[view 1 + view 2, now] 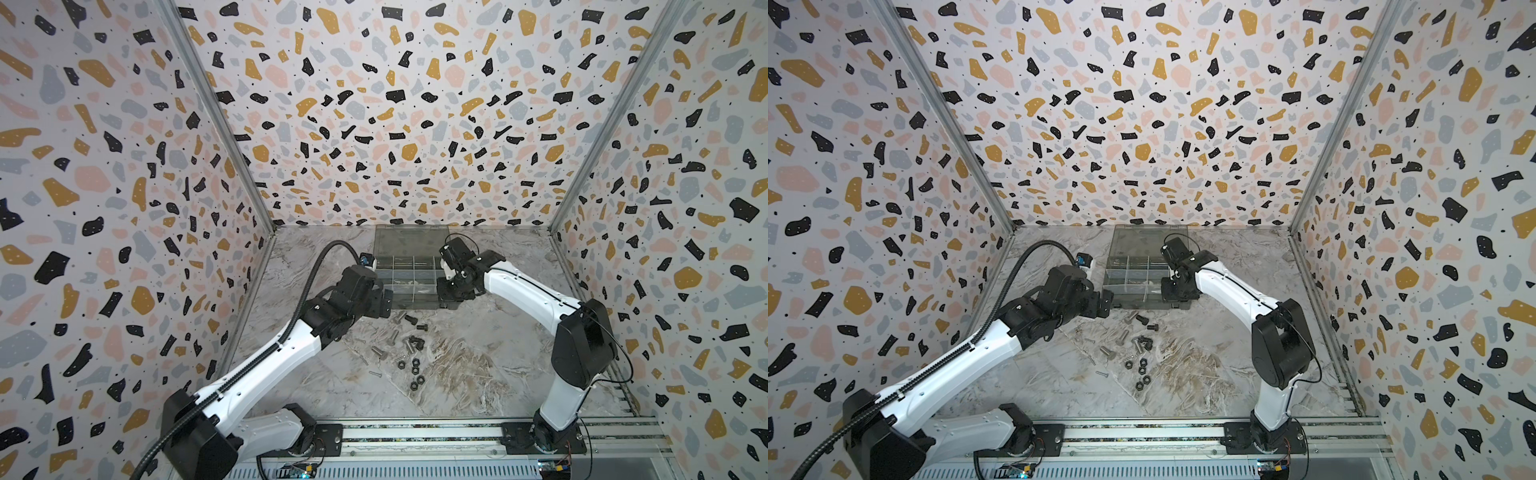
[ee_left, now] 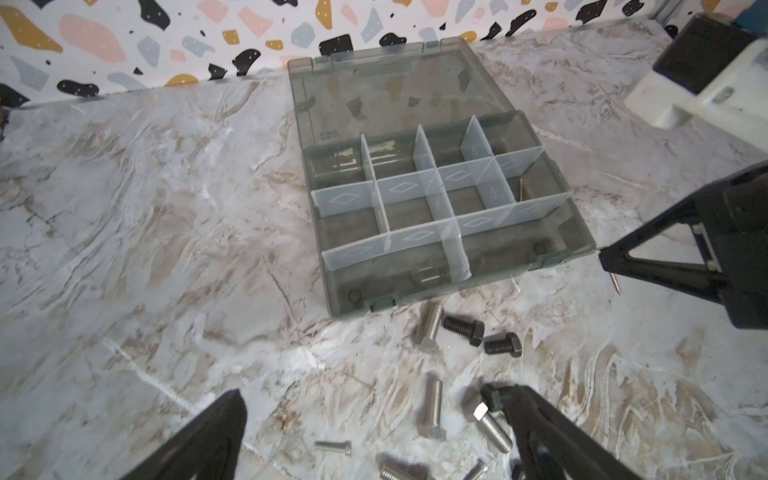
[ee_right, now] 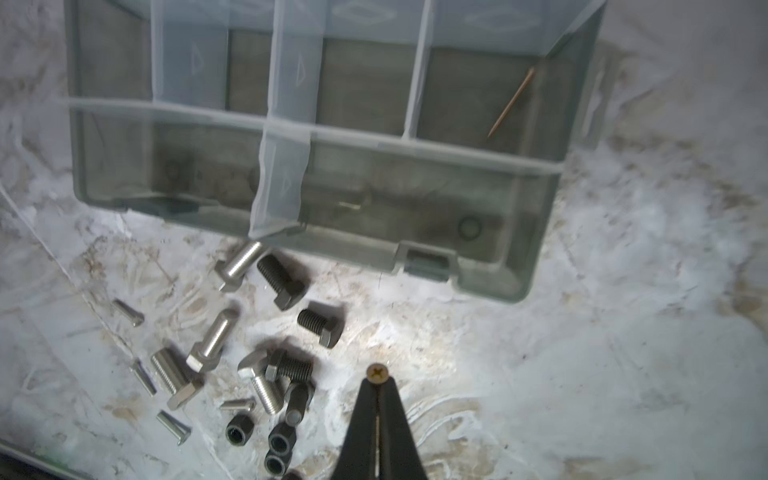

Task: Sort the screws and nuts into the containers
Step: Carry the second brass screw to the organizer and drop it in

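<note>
While neither top view is sharp enough to show me what the right tool [image 1: 446, 296] carries, both top views put it low at the near right corner of the organiser box [image 1: 415, 301]. The left tool [image 1: 384, 302] sits off the near left corner. The loose screws [image 1: 394, 334] and nuts [image 1: 419, 379] lie on the desk [image 1: 478, 374] in front of the box, between the arms.

From the left wrist, my left tool [image 2: 374, 390] stands spread wide above the pile, holding nothing. Across the box I see the right tool [image 2: 603, 258] just outside the corner of the front wall. A thin brass screw [image 2: 616, 284] hangs from its tip, point toward the desk. A matching screw [image 2: 520, 189] lies in the end compartment [image 2: 536, 187] of the middle row.

From the right wrist, the fingers [image 3: 361, 415] are pressed together on that brass screw [image 3: 378, 372], pinching it just under its cross-slotted head. The head faces the lens, so the long axis runs away from me, roughly upright. The box lies beyond the fingertips: front wall first, then the front row, then the compartment with the matching screw [image 3: 512, 101]. I judge the right arm is the one to deliver: up, forward over the wall and one divider, then release point-down.
</note>
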`<state>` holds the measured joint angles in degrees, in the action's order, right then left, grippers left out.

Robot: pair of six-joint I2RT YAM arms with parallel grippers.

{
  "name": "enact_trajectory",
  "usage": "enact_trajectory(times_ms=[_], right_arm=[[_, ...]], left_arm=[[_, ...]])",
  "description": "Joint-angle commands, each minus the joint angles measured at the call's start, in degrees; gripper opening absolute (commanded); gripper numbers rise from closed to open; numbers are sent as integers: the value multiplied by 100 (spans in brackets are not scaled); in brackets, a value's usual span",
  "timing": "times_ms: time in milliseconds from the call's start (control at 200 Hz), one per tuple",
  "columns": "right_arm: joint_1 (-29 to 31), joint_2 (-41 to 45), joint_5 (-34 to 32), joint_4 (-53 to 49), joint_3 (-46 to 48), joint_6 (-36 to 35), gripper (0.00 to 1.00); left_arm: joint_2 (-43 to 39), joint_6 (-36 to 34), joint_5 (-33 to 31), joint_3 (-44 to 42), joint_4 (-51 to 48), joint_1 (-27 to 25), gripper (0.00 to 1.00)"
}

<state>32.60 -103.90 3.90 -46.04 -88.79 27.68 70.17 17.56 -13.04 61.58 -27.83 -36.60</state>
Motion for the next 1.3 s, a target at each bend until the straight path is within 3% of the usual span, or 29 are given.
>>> enact_trajectory(times_ms=[0,335,876,1026,1297], right_arm=[[-274,-367,35,-268,-505,-344,0],[-932,-1474,297,-302,-1736,-639,0],[-1098,-2258,578,-339,-2344,-786,0],[-1098,-2167,680,-332,-2267,-841,24],[-1017,-1392,639,-480,-1869,-903,27]], left_arm=[[388,-184,271,487,363,21,100],[1456,-315,609,1416,391,-75,100],[1695,-354,486,1394,325,-82,100],[1711,-322,460,1383,313,-84,100],[1602,-289,399,1216,298,-84,100]])
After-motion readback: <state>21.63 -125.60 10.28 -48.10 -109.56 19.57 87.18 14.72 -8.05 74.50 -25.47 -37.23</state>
